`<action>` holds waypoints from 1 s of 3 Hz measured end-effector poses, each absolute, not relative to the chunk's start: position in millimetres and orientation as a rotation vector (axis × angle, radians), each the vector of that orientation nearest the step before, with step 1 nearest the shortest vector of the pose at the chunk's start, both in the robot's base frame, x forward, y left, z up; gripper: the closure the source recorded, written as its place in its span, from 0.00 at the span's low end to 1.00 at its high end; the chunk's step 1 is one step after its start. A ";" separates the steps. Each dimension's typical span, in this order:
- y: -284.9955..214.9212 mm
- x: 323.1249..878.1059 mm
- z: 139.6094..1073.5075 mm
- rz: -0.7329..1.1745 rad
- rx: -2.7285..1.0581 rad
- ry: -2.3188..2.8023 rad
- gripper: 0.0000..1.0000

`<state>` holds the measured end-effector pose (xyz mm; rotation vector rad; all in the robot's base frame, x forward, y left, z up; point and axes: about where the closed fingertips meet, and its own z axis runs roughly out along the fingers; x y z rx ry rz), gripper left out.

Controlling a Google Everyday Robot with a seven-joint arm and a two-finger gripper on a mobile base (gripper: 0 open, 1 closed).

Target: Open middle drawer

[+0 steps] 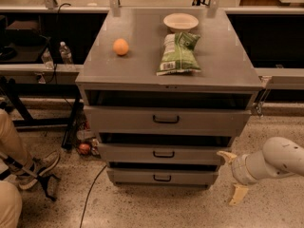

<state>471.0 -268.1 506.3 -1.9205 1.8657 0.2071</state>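
Observation:
The middle drawer (133, 153) is the middle of three grey cabinet drawers, with a shallow wide front and a small black loop handle (163, 154). It sits shut-looking between the taller top drawer (118, 120) and the bottom drawer (137, 177). My gripper (231, 177) is at the lower right, just beside the right end of the middle drawer, on a white arm (270, 163). One finger points toward the drawer's corner, the other points down at the floor.
On the cabinet top (142, 61) lie an orange (120, 46), a green chip bag (179, 53) and a white bowl (180, 21). A person's legs and shoe (28, 167) are at the left. A cable (90, 194) runs across the floor.

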 end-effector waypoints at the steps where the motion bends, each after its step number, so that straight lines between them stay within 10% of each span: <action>1: -269.6 488.2 483.9 0.147 -1.927 1.834 0.00; 3: -272.2 551.9 433.5 -0.041 -1.898 1.726 0.00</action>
